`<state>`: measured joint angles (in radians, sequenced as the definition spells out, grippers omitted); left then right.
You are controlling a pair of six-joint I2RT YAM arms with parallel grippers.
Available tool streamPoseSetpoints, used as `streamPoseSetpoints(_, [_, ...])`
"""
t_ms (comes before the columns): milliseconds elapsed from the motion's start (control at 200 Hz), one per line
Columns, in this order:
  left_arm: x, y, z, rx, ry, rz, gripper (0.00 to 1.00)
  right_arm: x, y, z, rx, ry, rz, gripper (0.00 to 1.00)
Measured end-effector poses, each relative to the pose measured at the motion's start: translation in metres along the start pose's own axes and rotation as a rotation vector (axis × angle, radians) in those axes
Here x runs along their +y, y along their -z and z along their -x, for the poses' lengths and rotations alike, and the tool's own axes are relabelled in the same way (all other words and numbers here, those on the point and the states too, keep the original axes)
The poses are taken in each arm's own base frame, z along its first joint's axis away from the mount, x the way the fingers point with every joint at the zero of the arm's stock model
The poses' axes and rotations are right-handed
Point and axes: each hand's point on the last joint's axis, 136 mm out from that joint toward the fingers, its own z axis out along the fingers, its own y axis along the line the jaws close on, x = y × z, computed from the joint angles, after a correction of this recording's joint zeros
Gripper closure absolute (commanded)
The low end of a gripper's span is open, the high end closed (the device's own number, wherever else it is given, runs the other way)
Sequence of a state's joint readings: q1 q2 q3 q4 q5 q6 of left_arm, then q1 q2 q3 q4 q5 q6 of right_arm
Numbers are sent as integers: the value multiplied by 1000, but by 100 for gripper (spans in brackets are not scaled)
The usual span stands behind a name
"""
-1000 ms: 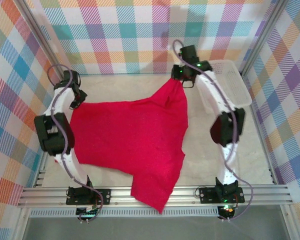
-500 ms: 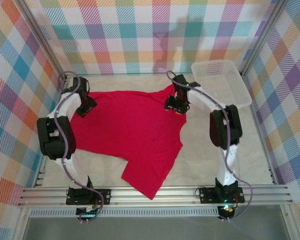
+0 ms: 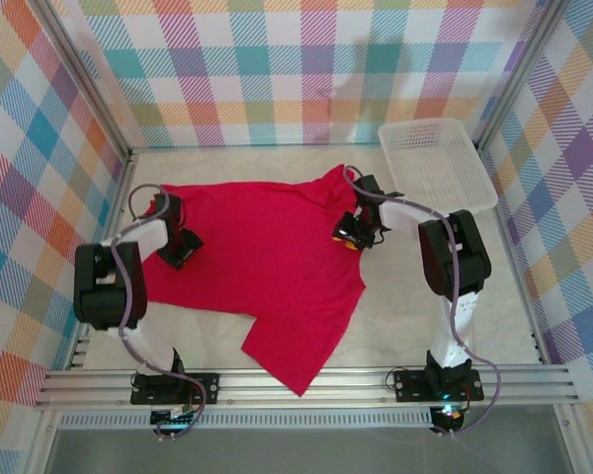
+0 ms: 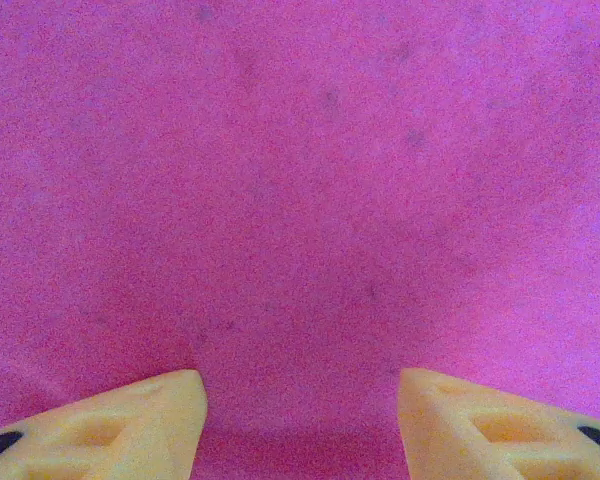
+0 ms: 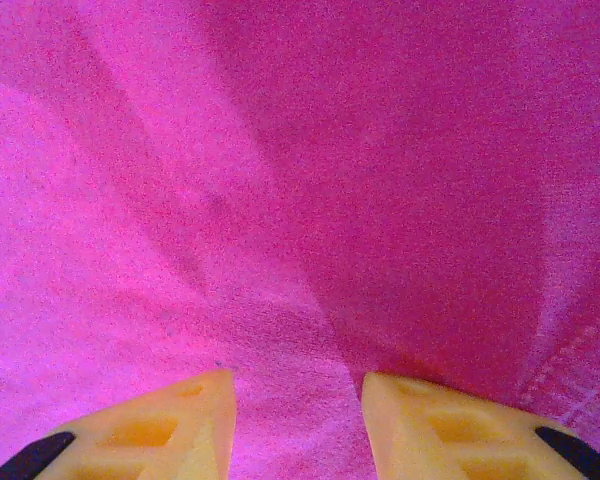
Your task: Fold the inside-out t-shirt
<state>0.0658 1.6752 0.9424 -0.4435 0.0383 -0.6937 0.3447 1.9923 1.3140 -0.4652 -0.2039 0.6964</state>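
The inside-out t-shirt (image 3: 267,257) is bright red and lies spread flat on the pale table, with one part reaching toward the front rail. My left gripper (image 3: 181,249) rests low over the shirt's left edge. In the left wrist view its yellow fingers (image 4: 140,420) stand wide apart over smooth red fabric (image 4: 300,200), so the left gripper (image 4: 300,385) is open with nothing pinched. My right gripper (image 3: 348,237) sits on the shirt's right edge. In the right wrist view the right gripper (image 5: 298,385) is open above a soft crease in the cloth (image 5: 280,200), beside a stitched seam (image 5: 570,370).
A white plastic basket (image 3: 435,163) stands at the back right corner. Checkered walls close in the table on three sides. An aluminium rail (image 3: 306,380) with both arm bases runs along the near edge. Bare table (image 3: 415,316) shows to the right of the shirt.
A second ago both grippers held the shirt's back edge up near the far wall. The shirt now lies flat, and both grippers have come down and nearer, jaws apart.
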Motion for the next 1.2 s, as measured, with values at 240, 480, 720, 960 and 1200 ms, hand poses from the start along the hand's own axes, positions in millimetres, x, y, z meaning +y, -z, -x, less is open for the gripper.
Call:
streamPoseSetpoints(240, [36, 28, -72, 44, 54, -62, 42, -47, 21, 22, -14, -31, -52, 59])
streamPoseSetpoints(480, [6, 76, -22, -97, 4, -27, 42, -27, 42, 15, 9, 51, -66, 57])
streamPoseSetpoints(720, [-29, 51, 39, -166, -61, 100, 46, 59, 68, -20, -1, 239, 71, 57])
streamPoseSetpoints(960, [-30, 10, 54, -107, -97, 222, 43, 63, 64, -40, 44, 245, 86, 57])
streamPoseSetpoints(1200, [-50, -4, 98, -134, -51, 208, 46, 37, 39, -74, 131, 207, 49, 57])
